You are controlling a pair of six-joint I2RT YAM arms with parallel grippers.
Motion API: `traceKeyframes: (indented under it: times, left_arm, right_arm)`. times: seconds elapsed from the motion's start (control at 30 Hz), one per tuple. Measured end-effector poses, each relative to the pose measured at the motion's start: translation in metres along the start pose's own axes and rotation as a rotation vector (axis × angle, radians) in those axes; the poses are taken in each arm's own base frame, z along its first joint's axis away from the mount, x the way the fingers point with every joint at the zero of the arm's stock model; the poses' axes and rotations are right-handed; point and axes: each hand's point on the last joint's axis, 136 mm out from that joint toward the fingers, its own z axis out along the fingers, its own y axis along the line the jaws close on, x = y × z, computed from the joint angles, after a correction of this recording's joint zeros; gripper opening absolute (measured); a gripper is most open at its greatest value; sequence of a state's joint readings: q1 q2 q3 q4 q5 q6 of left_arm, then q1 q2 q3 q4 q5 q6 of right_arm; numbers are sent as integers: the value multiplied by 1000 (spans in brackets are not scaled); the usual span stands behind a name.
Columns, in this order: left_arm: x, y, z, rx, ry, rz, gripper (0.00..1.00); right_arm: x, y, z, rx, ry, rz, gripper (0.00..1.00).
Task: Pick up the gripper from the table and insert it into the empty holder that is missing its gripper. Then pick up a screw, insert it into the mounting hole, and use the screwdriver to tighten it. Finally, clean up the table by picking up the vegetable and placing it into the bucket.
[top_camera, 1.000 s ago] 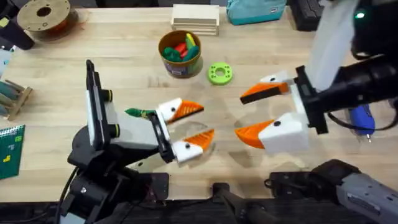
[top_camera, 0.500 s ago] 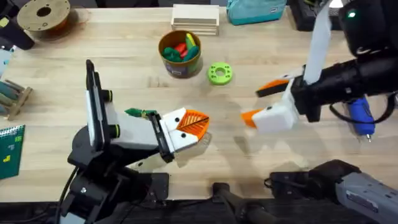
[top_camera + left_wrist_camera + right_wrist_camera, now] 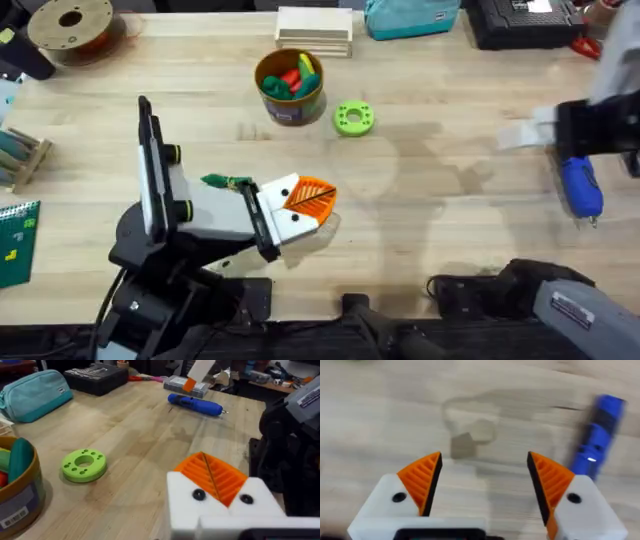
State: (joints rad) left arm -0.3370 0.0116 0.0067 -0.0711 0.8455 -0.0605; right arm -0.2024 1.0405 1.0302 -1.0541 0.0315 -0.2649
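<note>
Near the front edge of the pale plank table (image 3: 420, 210), the left gripper (image 3: 305, 208) rests with its orange ribbed tips pressed together, holding nothing. Off at the right edge, the right gripper (image 3: 485, 482) hangs spread wide above bare wood, just beside the blue pen-shaped screwdriver (image 3: 581, 188). A yellow-rimmed brown bucket (image 3: 289, 86) stands farther back, holding toy vegetables.

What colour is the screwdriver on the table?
Blue: the screwdriver shows best in the left wrist view.

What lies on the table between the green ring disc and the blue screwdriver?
Nothing: in the overhead view, bare table runs from the green ring disc to the screwdriver.
</note>
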Motion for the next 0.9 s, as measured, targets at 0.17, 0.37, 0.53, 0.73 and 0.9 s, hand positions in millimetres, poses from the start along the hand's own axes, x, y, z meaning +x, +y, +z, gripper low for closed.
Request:
traceKeyframes:
  times: [0.17,0.37,0.53,0.73,0.9]
  left_arm:
    - [0,0,0,0,0,0,7]
    - [-1,4,0,-25,-3,2,7]
    - [-2,10,0,-56,-7,3,7]
    - [-2,16,-1,-91,-11,5,7]
    - [-3,17,-1,-102,-12,6,7]
  right_arm:
    - [-10,-61,-2,167,-69,108,991]
    - [4,-106,19,205,5,198,991]
    - [25,-123,52,151,117,252,991]
    - [25,-137,88,118,157,190,991]
    - [21,-141,107,92,147,175,991]
